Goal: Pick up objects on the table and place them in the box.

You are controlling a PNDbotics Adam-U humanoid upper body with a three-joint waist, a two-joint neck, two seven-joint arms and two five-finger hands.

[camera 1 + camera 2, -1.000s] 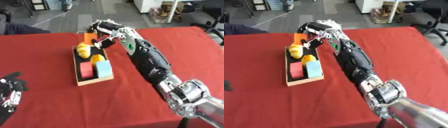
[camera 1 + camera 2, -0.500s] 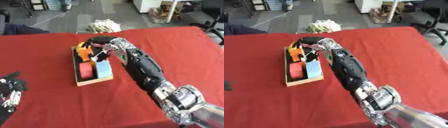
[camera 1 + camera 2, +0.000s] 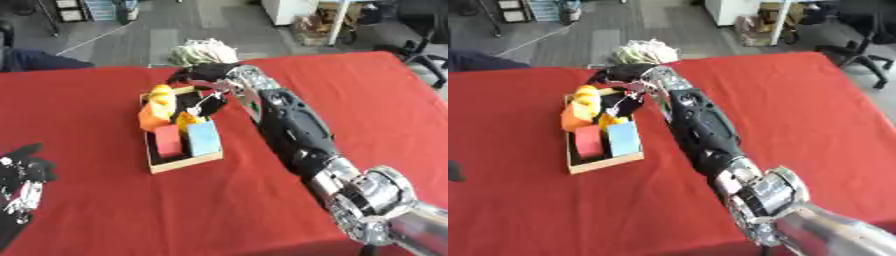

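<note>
Box: shallow wooden tray [image 3: 182,163] lying on the red table [image 3: 96,210], left of centre, its long side running near to far.
Box contents: red block [image 3: 167,140] and light blue block [image 3: 202,138] side by side at the near end, red on the left; a small yellow piece [image 3: 186,119] just behind them; an orange block [image 3: 150,118] and a yellow rounded thing [image 3: 160,93] at the far left, standing higher than the rim.
Right hand: right hand [image 3: 206,80] hangs over the far end of the box, the arm reaching in from the near right corner across the cloth.
Right hand fingers: opened out above the far end; whether they hold anything I cannot tell, since dark fingers blend with the dark inside of the box.
Left hand: left hand [image 3: 19,175] hovers over the near left edge of the table, fingers relaxed and spread, holding nothing.
In the way: the right forearm [image 3: 289,125] covers the cloth just right of the box and hides the box's far right corner.
Around: a pale bundle like coiled rope [image 3: 203,51] on the floor just beyond the far table edge, behind the hand; a dark office chair [image 3: 422,47] at the far right.
Writing: no readable lettering; a small green mark [image 3: 255,104] shows on the forearm.
</note>
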